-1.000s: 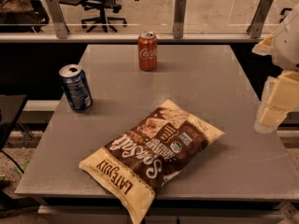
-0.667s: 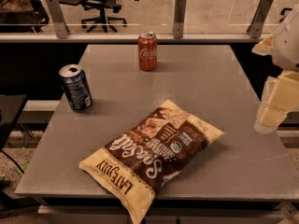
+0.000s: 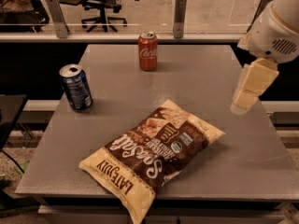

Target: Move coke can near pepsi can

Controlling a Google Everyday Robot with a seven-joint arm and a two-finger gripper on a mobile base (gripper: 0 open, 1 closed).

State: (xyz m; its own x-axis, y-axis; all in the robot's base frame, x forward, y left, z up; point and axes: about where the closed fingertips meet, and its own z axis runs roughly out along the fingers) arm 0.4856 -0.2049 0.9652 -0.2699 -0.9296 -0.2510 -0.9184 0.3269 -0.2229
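Gripper rt edge; coke can, pepsi can upright.

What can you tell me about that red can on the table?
The coke can is a red-orange drink can, aluminium by the look of it, with white script lettering and a silver top. It stands upright near the far edge of the grey table, touching only the tabletop. The gripper hangs over the table's right side, well apart from it.

Red coke can upright far centre, blue pepsi can upright left, end effector, seemingly, hovering right
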